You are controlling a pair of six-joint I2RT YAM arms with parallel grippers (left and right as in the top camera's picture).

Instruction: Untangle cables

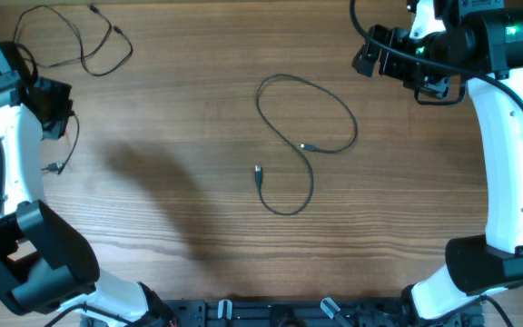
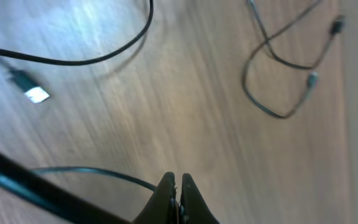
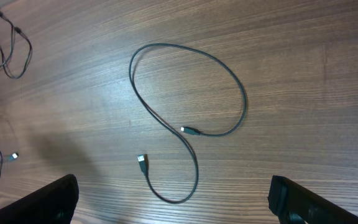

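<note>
The middle cable (image 1: 284,211) lies alone at the centre of the tabletop (image 1: 198,109), bent into one wide loop. One plug end (image 1: 305,145) rests against or just beside its own strand where the loop closes. The other plug end (image 1: 258,170) points free toward the far edge.

A second cable (image 1: 105,73) sits in loose curls at the far left corner. A third strand (image 1: 64,150) trails along the left edge, its plug (image 2: 36,94) flat on the wood. These two lie close together, the middle one well apart.

The left gripper (image 2: 176,198) hangs low by the left edge with its jaws pressed together. A thin strand runs up to the tips, but I cannot tell whether it is pinched there.

The right gripper (image 3: 174,180) hovers over the far right corner, its jaws spread wide and holding nothing.

The sorting looks largely done. What seems left is opening the central loop. That probably calls for the right arm to travel in toward the centre, drop onto the inner plug end, close there, and draw it outward so the strand lies without touching itself.
</note>
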